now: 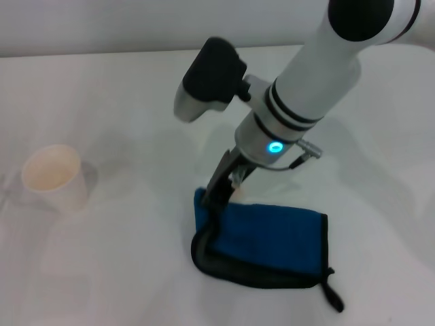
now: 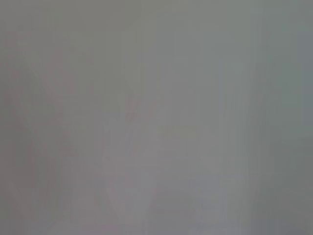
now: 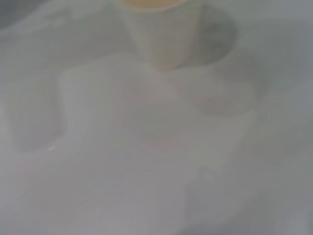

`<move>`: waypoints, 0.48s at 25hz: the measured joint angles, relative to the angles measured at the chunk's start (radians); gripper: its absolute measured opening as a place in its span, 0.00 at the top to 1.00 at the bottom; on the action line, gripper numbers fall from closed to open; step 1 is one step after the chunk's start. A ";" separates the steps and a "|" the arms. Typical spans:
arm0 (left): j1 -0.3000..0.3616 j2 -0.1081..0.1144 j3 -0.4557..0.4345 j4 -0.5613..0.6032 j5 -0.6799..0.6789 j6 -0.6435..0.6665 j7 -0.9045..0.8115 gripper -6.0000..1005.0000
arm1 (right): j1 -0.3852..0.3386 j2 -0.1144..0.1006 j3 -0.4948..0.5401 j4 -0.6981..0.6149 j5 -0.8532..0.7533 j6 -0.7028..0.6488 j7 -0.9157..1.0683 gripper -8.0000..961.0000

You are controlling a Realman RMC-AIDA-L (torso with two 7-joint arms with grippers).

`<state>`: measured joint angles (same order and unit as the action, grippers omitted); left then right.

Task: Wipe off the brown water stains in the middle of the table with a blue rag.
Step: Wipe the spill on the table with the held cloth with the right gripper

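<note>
White table (image 1: pixel 122 272), right tool (image 1: pixel 224 192) pressing blue rag's (image 1: pixel 272 238) left edge

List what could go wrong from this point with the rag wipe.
1. The right claw meets the blue rag only at its bunched left edge, so the cloth may fold or slip instead of wiping flat.
2. The paper cup stands upright on the table to the rag's left; a leftward sweep might knock it over.
3. No brown stains are clearly visible, so the wipe may miss them.
</note>
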<state>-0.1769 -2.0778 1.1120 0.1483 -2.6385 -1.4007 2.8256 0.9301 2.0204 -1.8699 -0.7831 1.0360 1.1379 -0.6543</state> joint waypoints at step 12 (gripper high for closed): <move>-0.004 -0.002 0.000 -0.001 0.000 -0.001 0.000 0.13 | 0.000 0.000 0.207 0.039 -0.156 -0.172 0.002 0.94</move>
<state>-0.1810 -2.0798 1.1121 0.1478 -2.6385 -1.4017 2.8256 0.9302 2.0203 -1.6633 -0.7440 0.8801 0.9657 -0.6518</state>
